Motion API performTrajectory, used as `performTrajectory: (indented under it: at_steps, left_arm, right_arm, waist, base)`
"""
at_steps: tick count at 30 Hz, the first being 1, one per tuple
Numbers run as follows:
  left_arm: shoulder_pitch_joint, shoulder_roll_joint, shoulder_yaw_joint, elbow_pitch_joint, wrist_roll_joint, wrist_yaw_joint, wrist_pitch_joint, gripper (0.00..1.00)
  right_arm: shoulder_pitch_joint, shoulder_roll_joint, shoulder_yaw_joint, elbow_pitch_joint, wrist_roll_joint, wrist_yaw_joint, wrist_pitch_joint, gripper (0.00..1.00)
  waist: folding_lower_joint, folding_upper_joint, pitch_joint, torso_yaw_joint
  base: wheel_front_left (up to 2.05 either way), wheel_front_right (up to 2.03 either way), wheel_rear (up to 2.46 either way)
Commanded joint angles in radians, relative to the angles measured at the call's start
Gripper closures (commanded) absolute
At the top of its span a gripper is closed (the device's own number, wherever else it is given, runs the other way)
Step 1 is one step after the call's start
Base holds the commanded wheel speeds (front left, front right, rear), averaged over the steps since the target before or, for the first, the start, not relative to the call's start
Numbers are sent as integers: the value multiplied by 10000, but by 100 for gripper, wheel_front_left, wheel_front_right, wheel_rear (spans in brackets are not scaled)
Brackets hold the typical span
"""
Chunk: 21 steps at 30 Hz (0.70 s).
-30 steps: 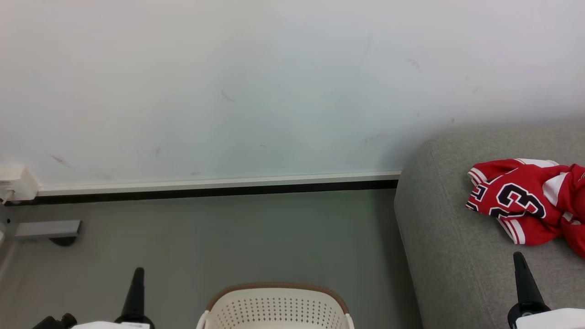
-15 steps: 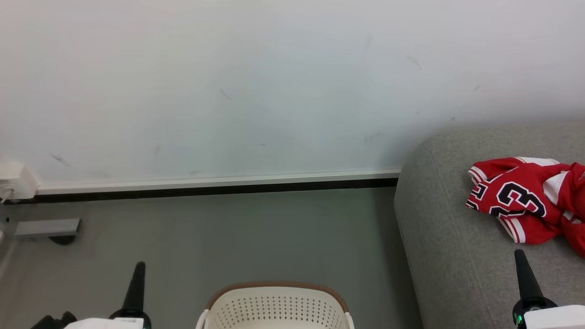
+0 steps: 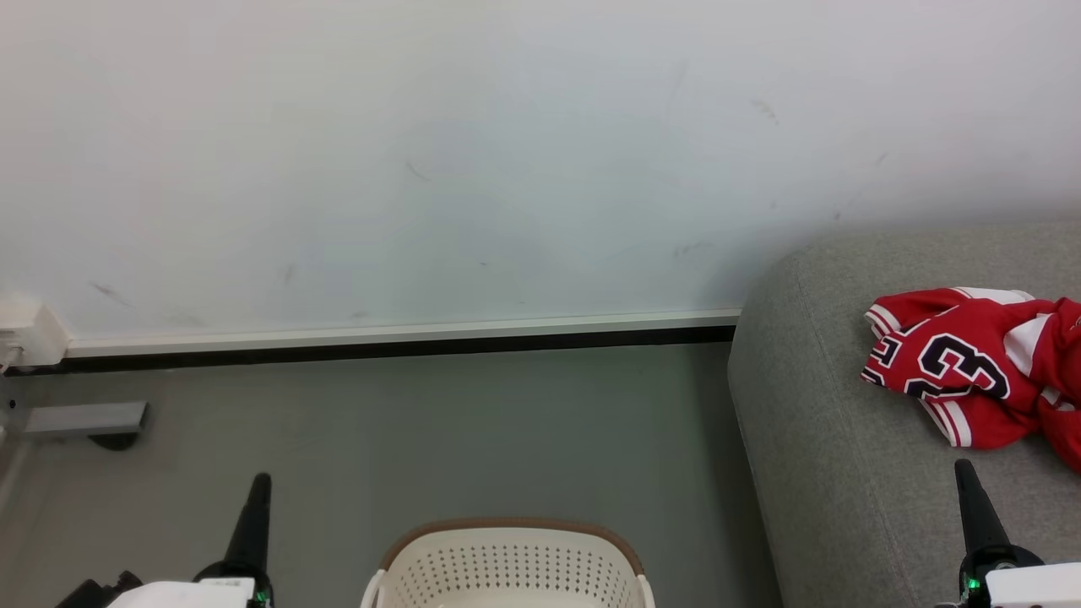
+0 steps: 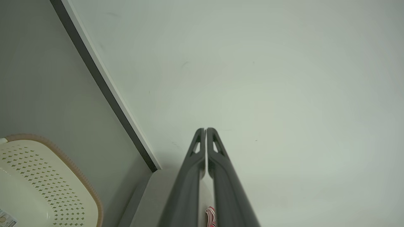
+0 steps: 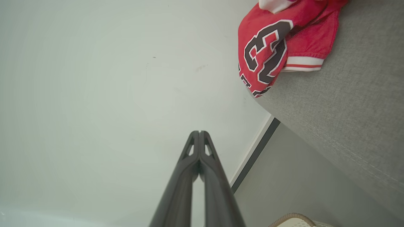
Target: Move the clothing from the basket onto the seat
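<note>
Red jersey (image 3: 963,371) w/ white stripe trim + black number lies crumpled on light-grey fabric sofa (image 3: 828,422). Cream perforated plastic basket (image 3: 507,570) w/ brown rim on floor, well apart from jersey. L claw (image 3: 258,483) & R claw (image 3: 963,467) both clenched tip-to-tip.

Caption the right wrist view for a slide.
Shut right gripper points at the wall; red jersey lies on the grey sofa.

I see a white wall (image 3: 507,152) (faintly scuffed) at twelve o'clock, grey floor (image 3: 464,431) below its skirting (image 3: 405,336), a white box (image 3: 29,331) at nine o'clock.
</note>
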Motion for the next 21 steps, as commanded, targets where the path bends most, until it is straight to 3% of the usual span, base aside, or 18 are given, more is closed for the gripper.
performTrajectory:
  at_steps: [1, 21]
  left_arm:
    - [-170, 75, 15, -73, -229, -80, 57, 100]
    - [-283, 78, 19, -131, -1725, -141, 463, 100]
  right_arm:
    - [-223, -25, -63, -93, 163, -15, 75, 100]
    - [-261, 104, -304, -77, 1542, -18, 468, 100]
  waist:
    - [-1, 0, 3, -1]
    - [-1, 0, 81, -15]
  base:
    - [0, 0, 0]
    - [0, 0, 0]
